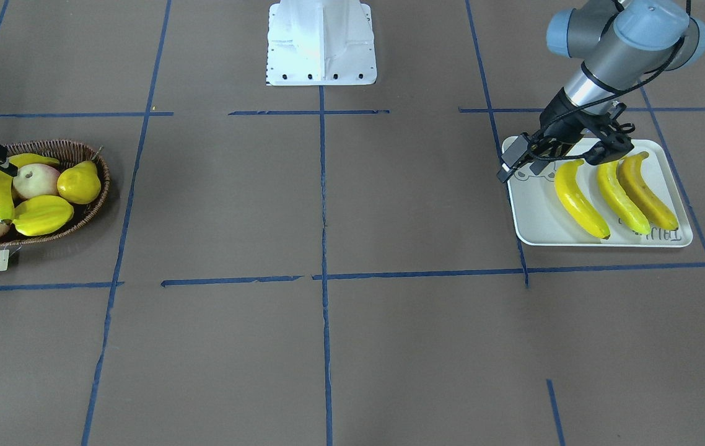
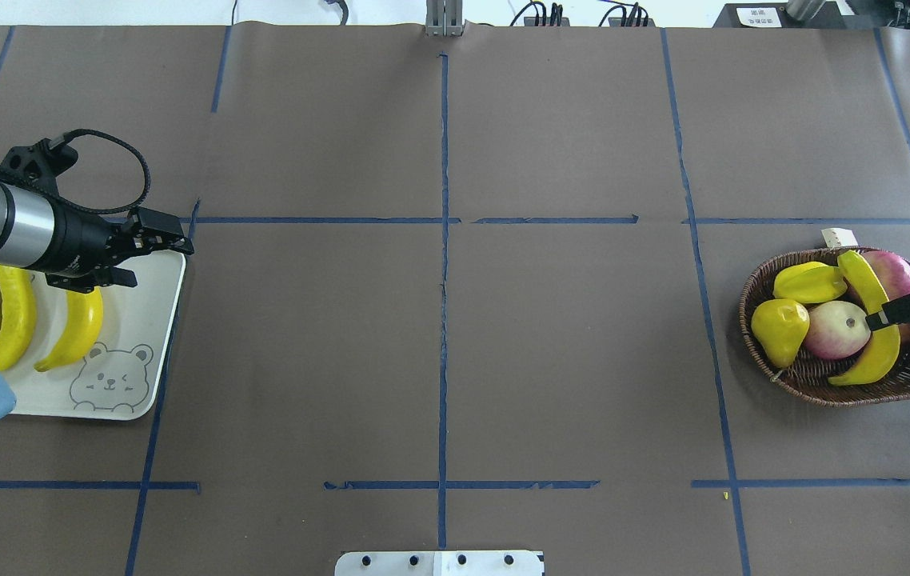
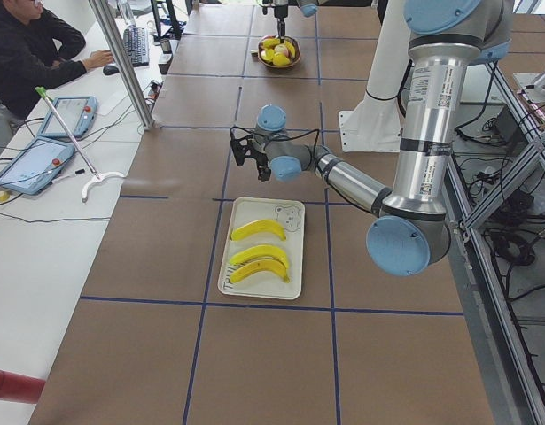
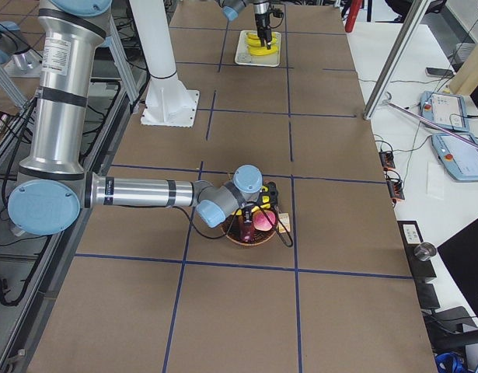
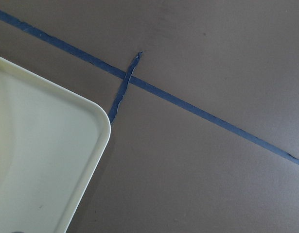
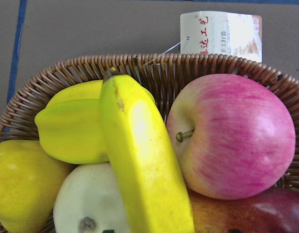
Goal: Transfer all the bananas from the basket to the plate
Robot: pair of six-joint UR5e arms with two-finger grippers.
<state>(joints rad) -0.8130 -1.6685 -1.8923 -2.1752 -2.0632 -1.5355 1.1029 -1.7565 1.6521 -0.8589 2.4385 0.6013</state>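
1. three bananas [image 1: 620, 197] lie side by side on the plate [image 1: 538, 230], two touching and the third apart, all curved the same way. the browner one is on the side away from the table's middle.
2. the fourth banana [image 2: 875, 352] is in the basket [image 2: 815, 376] at the other end of the table [image 2: 567, 360]. it lies across the top of the other fruit.
3. under and beside it i see a starfruit [image 2: 811, 282], a yellow pear [image 2: 779, 324], a pale apple [image 2: 837, 330] and a pink apple [image 2: 896, 272].
4. the right gripper [image 2: 880, 318] is down over the basket, at the middle of that banana. on my right wrist feed the banana runs straight toward the camera. only slivers of the tips show at the bottom edge, one on each side of it. the claw looks parted around the banana, not pinching it.
5. the left gripper [image 1: 507, 164] hangs over the plate's corner, on the side far from the robot and toward the table's middle, just beyond the banana tips. its claw looks parted and holds nothing.
6. the basket's paper tag [image 6: 219, 31] lies on the table just outside the rim.
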